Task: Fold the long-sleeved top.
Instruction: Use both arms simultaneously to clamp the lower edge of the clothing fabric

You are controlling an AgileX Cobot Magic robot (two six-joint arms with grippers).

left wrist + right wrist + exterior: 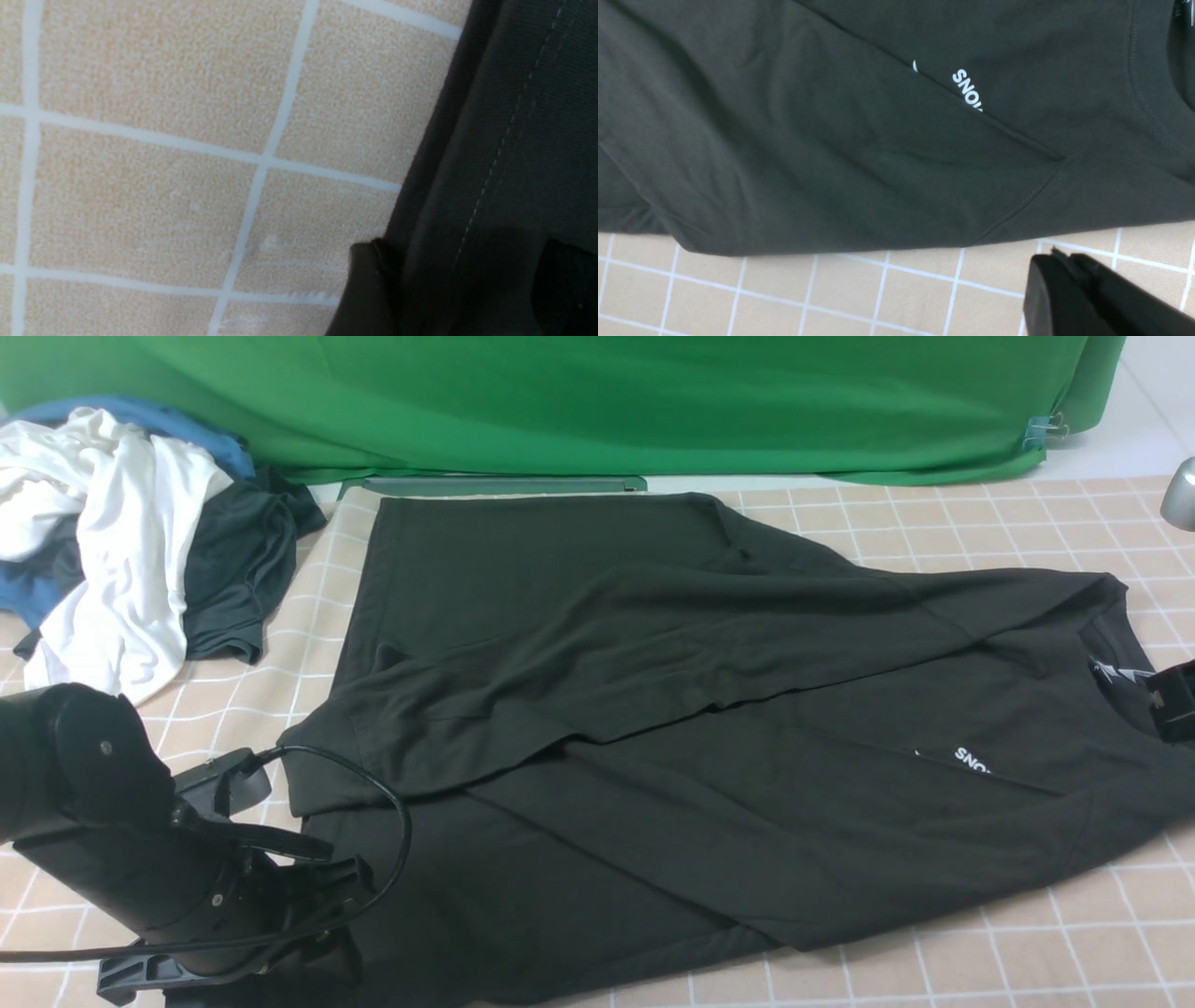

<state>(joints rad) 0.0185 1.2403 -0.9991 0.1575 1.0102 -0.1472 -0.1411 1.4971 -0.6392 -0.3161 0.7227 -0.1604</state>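
The long-sleeved top (653, 728) lies flat on the desk (980, 971) and covers most of its middle. Its long axis runs from the left edge to the right edge. The round neck (1116, 649) points to the right edge and the hem to the left edge. Both sleeves are laid across the body, and one of them hides part of the white print (971, 759). The left tool (322, 873) is at the hem near the near left corner, with its fingers apart. The right tool (1052, 266) has its fingers together over bare desk, just beside the top's near edge.
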